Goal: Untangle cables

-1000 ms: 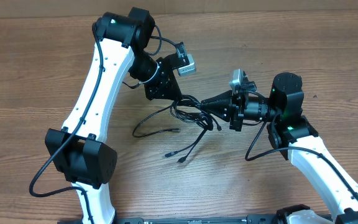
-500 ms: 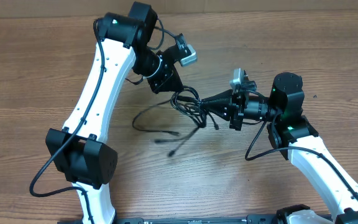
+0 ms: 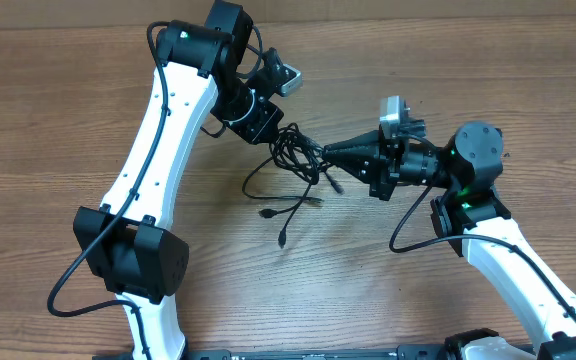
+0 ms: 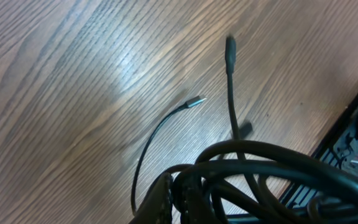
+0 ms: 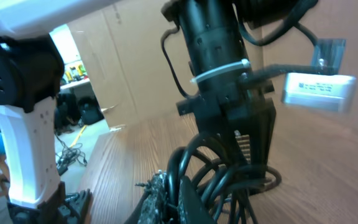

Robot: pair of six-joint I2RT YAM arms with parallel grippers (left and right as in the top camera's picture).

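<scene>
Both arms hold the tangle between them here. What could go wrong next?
The left gripper and right gripper grip the cables close together; pulling apart may tighten the knot rather than loosen it. The loose ends hang above the table; a plug tip could snag in a loop.

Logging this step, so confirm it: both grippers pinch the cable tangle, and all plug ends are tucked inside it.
The left gripper and right gripper do pinch the cable tangle, but plug ends trail loose outside it; the left wrist view shows this.
</scene>
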